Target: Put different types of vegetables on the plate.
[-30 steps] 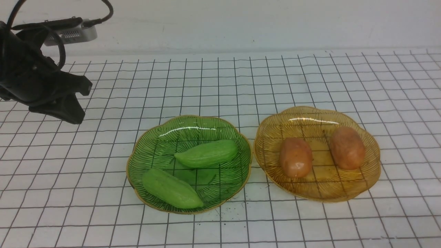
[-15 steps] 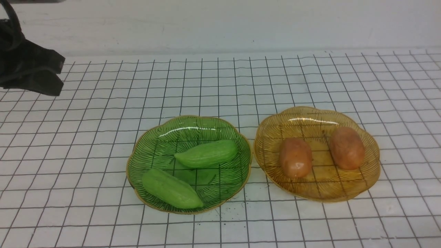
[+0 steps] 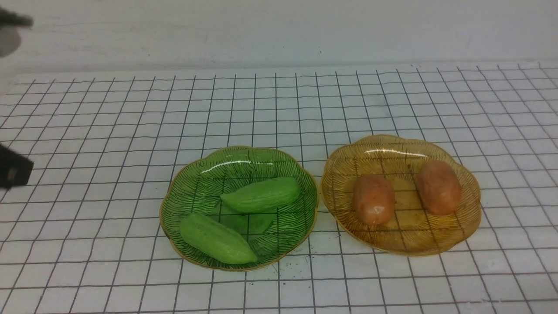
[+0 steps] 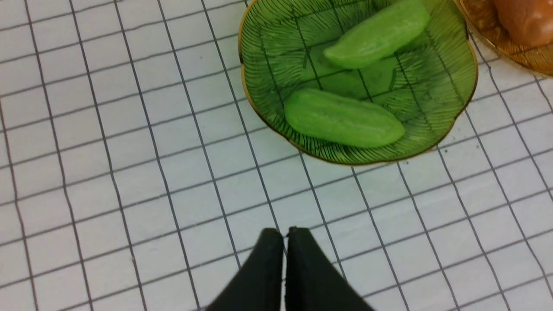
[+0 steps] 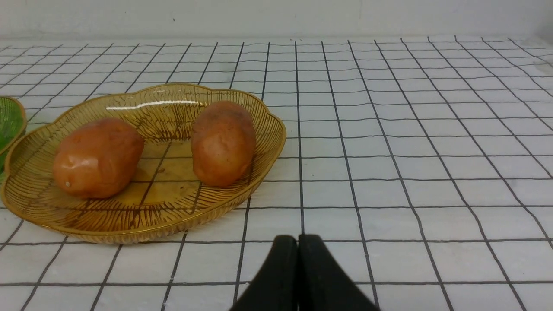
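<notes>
Two light-green cucumbers [image 3: 261, 194] [image 3: 217, 239] lie in the green glass plate [image 3: 209, 168]. Two orange-brown potatoes [image 3: 373, 199] [image 3: 439, 186] lie in the amber glass plate [image 3: 388, 146]. In the left wrist view my left gripper [image 4: 285, 233] is shut and empty, above the table a short way from the green plate [image 4: 458, 99] and its cucumbers [image 4: 343, 117] [image 4: 378, 34]. In the right wrist view my right gripper [image 5: 297, 239] is shut and empty, low over the table just in front of the amber plate [image 5: 129, 224] with its potatoes [image 5: 98, 157] [image 5: 223, 141].
A white cloth with a black grid [image 3: 279, 109] covers the table, with a white wall behind. A dark part of the left arm [image 3: 13, 171] shows at the front view's left edge. The right arm is out of the front view.
The left arm has drawn back leftward out of the front view's upper left; only a dark piece at the left edge remains. Vegetables and plates have not moved.
</notes>
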{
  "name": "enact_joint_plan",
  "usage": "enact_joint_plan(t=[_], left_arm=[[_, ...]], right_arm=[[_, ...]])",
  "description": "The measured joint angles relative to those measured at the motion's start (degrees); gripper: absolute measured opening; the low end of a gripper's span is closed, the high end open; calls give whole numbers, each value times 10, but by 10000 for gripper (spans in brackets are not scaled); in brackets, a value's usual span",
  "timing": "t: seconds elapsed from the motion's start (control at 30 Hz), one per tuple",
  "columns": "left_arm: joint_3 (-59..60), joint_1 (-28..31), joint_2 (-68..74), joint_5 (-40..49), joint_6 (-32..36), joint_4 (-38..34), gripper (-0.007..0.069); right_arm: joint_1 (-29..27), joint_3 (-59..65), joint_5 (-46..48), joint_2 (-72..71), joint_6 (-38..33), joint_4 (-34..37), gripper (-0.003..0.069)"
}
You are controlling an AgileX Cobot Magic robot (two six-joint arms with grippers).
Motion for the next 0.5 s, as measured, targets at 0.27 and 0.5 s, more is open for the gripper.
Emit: enact_joint_plan(t=[0.27, 0.5], left_arm=[[173, 0, -208, -32, 55, -120, -3], [342, 0, -378, -308, 122, -340, -3]], right_arm=[[-1, 0, 0, 0, 0, 0, -15], [-1, 0, 0, 0, 0, 0, -15]])
